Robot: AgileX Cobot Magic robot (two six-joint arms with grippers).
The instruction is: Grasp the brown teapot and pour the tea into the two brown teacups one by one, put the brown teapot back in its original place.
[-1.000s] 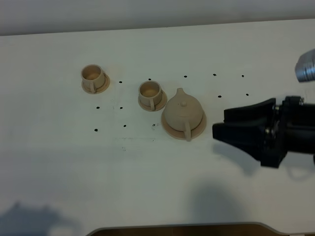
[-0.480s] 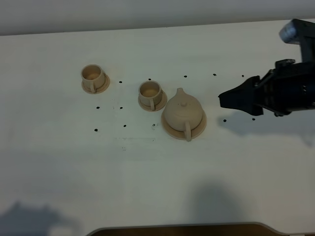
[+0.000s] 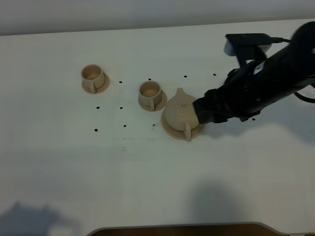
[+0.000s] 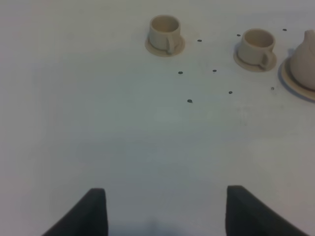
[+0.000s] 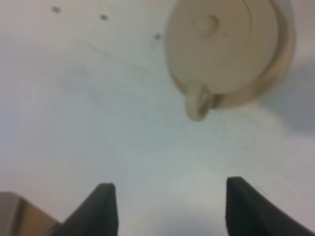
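Observation:
The brown teapot (image 3: 177,114) stands on its saucer (image 3: 170,130) at the table's middle, handle toward the front. It also shows in the right wrist view (image 5: 221,44) and at the edge of the left wrist view (image 4: 305,59). The two brown teacups stand on saucers to its left: the near one (image 3: 150,91) (image 4: 258,42) and the far left one (image 3: 93,74) (image 4: 164,30). My right gripper (image 3: 201,111) (image 5: 172,211) is open and hovers over the teapot's right side, holding nothing. My left gripper (image 4: 165,216) is open and empty, well short of the cups.
Small black dots (image 3: 121,81) mark the white table (image 3: 147,167) around the cups and teapot. The right arm (image 3: 266,83) reaches in from the right. The table's front edge (image 3: 177,227) runs along the bottom of the exterior view.
My right arm has swung in from the right edge toward the left and now hangs over the teapot's right side. The teapot and cups have not moved.

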